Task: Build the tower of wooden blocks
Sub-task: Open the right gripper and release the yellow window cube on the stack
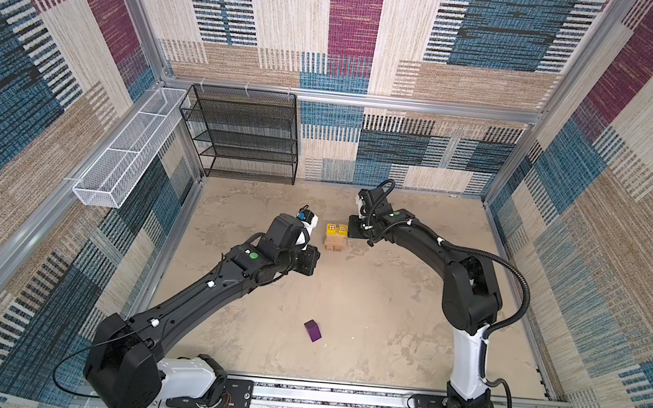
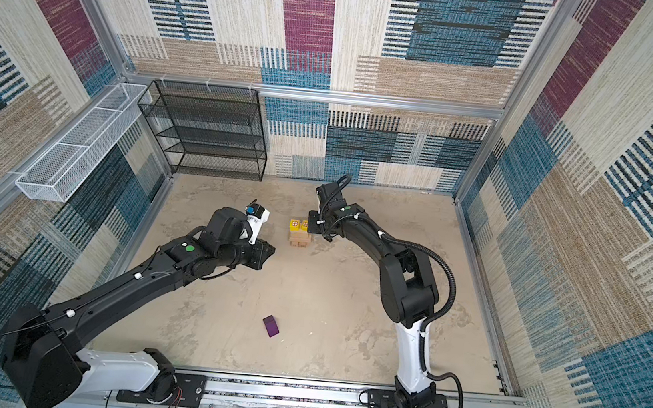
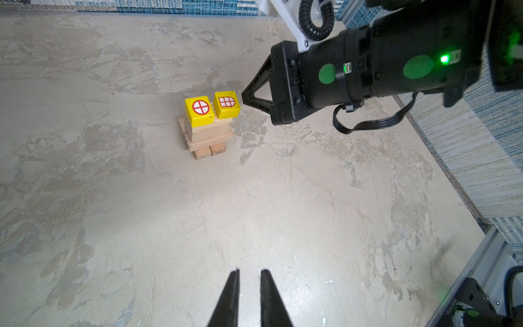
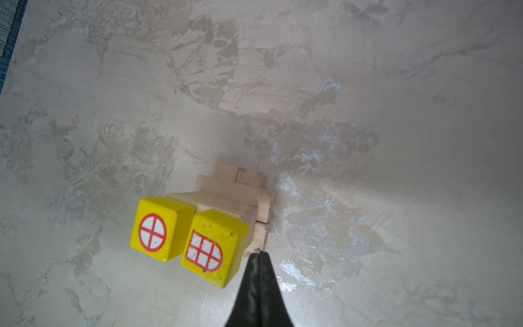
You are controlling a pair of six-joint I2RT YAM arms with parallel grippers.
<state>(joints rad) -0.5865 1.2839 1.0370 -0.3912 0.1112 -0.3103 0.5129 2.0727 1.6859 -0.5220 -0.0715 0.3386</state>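
Note:
The wood block tower (image 1: 335,241) (image 2: 299,238) stands mid-table: tan bricks (image 3: 208,136) (image 4: 235,189) in crossed layers. Two yellow cubes sit side by side on top, one printed with a round window (image 3: 199,111) (image 4: 158,228), the other with an arched window (image 3: 226,104) (image 4: 213,246). My right gripper (image 4: 258,253) (image 3: 242,94) is shut and empty, its tip right beside the arched-window cube. My left gripper (image 3: 249,271) hovers left of the tower, well back from it, its fingers slightly apart and holding nothing. A purple roof-shaped block (image 1: 313,330) (image 2: 271,325) lies alone near the front.
A black wire shelf (image 1: 247,133) stands at the back left. A white wire basket (image 1: 126,148) hangs on the left wall. The arms' base rail (image 1: 336,398) runs along the front edge. Patterned walls enclose the table.

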